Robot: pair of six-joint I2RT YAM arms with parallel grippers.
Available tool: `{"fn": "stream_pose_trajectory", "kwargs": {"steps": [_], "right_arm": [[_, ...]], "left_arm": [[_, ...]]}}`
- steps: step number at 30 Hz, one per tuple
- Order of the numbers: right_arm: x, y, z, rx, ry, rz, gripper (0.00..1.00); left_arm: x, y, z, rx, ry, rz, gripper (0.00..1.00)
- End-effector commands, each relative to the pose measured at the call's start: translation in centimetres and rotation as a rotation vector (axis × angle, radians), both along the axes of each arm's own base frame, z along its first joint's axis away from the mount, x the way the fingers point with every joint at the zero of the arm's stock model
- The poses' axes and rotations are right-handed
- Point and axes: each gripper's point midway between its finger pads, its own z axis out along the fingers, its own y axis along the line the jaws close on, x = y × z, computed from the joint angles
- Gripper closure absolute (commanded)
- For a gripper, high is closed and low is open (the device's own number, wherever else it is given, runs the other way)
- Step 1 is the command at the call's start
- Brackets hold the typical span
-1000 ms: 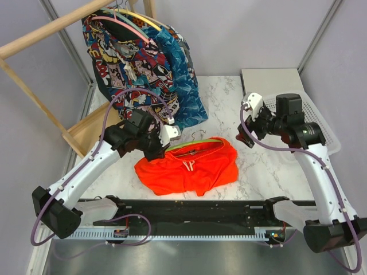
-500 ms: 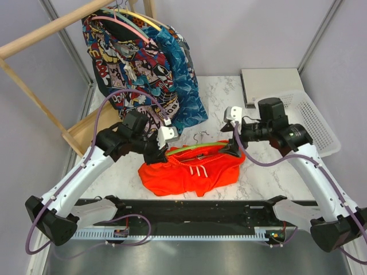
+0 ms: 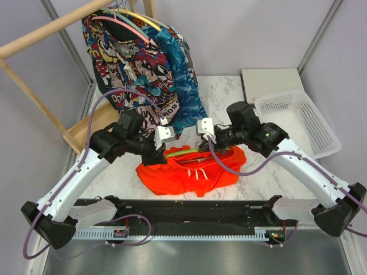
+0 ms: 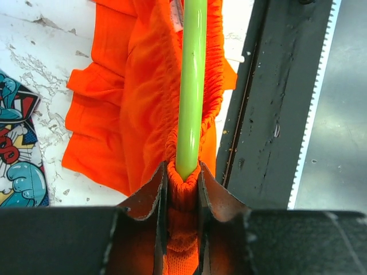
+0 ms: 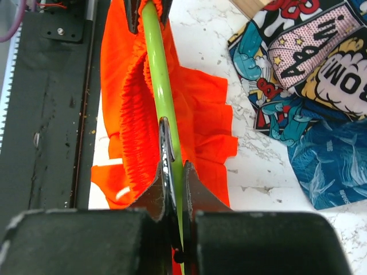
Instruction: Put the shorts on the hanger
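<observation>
Left side hasn't really budged: the left end effector (image 4: pixel 182 172) stays pinched shut on the bunched waistband of the shorts (image 3: pixel 195 172), with the end of the green hanger (image 3: pixel 183 152) poking out between its fingers. The shorts sit mid-table (image 3: pixel 221 100), back edge slightly lifted, hanger bar running along inside the waistband. The big change is on the right. A second ago the right end effector (image 3: pixel 202 141) was hanging off by the basket (image 3: pixel 298 120); now it's swung in and clamped on the hanger's middle, right at the metal hook. Looks to me like the threading's mostly done and the left end effector letting go is next.
</observation>
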Motion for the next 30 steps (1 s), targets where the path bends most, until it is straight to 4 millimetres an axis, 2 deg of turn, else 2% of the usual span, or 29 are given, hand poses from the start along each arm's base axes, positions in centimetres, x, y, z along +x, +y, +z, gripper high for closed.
{"fn": "stream_pose_trajectory", "kwargs": {"steps": [1, 4, 5, 6, 7, 8, 9, 10, 11, 12, 13, 20, 25, 30], "right_arm": [[0.8, 1.0, 5.1, 0.086, -0.111, -0.007, 1.0], [-0.2, 0.8, 6.6, 0.095, -0.124, 0.041, 1.0], [-0.4, 1.0, 7.7, 0.113, -0.138, 0.056, 1.0], [-0.6, 1.1, 8.0, 0.115, -0.136, 0.071, 1.0], [-1.4, 1.1, 8.1, 0.114, -0.116, 0.103, 1.0], [-1.7, 1.3, 8.9, 0.123, -0.13, 0.122, 1.0], [-2.0, 1.6, 8.9, 0.116, -0.125, 0.142, 1.0], [-2.7, 1.9, 8.9, 0.108, -0.135, 0.178, 1.0], [-2.8, 2.1, 9.4, 0.113, -0.15, 0.192, 1.0], [-3.1, 2.5, 9.2, 0.107, -0.18, 0.231, 1.0], [-3.4, 2.6, 9.2, 0.101, -0.186, 0.247, 1.0], [-4.6, 3.7, 9.4, 0.061, -0.234, 0.327, 1.0], [-5.5, 5.1, 9.6, 0.06, -0.254, 0.376, 1.0], [-6.7, 7.5, 9.5, 0.063, -0.249, 0.432, 1.0]], "left_arm": [[-0.9, -1.3, 4.4, -0.167, -0.045, -0.025, 0.76], [-1.8, -0.9, 6.0, -0.21, -0.052, -0.02, 0.47], [-1.6, -0.5, 6.7, -0.207, -0.083, 0.004, 0.43], [-1.3, -0.3, 7.4, -0.207, -0.097, 0.033, 0.38], [-1.2, -0.1, 9.9, -0.236, -0.141, 0.044, 0.31], [-2.1, 0.1, 10.3, -0.23, -0.12, 0.031, 0.28], [-2.4, 0.1, 10.9, -0.231, -0.106, 0.019, 0.26], [-3.0, 0.1, 12.3, -0.254, -0.104, 0.013, 0.25], [-4.2, 0.1, 12.2, -0.254, -0.037, -0.01, 0.25], [-4.5, 0.0, 12.2, -0.255, -0.003, -0.014, 0.18], [-5.1, 0.1, 12.0, -0.253, 0.028, -0.014, 0.17], [-5.8, 1.7, 10.3, -0.192, 0.0, 0.005, 0.17], [-7.4, 2.2, 7.7, -0.136, 0.127, -0.002, 0.23], [-6.9, 2.9, 6.9, -0.101, 0.107, 0.046, 0.31]]}}
